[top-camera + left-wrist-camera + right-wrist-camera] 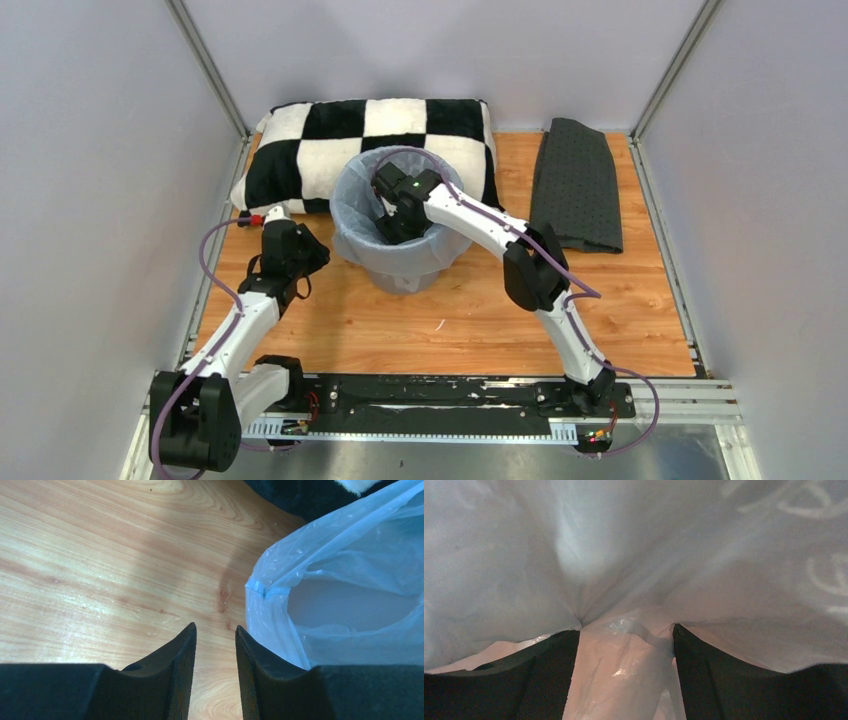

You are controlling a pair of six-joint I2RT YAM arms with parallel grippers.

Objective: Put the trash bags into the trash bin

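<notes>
The trash bin [412, 276], grey and round, stands mid-table in the top view, with the pale blue trash bag [349, 207] lining it and folded over its rim. My right gripper [397, 230] reaches down inside the bin. In the right wrist view it [626, 630] stands open, its fingertips pressing into the bag [624, 545], and loose film lies between the fingers unpinched. My left gripper [316, 256] hangs just left of the bin. In the left wrist view it [215, 627] is open over bare wood, beside the bag's [350, 570] outer fold.
A black-and-white checkered pillow [300, 130] lies right behind the bin, its dark edge [300, 495] showing in the left wrist view. A dark grey textured mat [578, 185] lies at the back right. Grey walls close in the table on three sides.
</notes>
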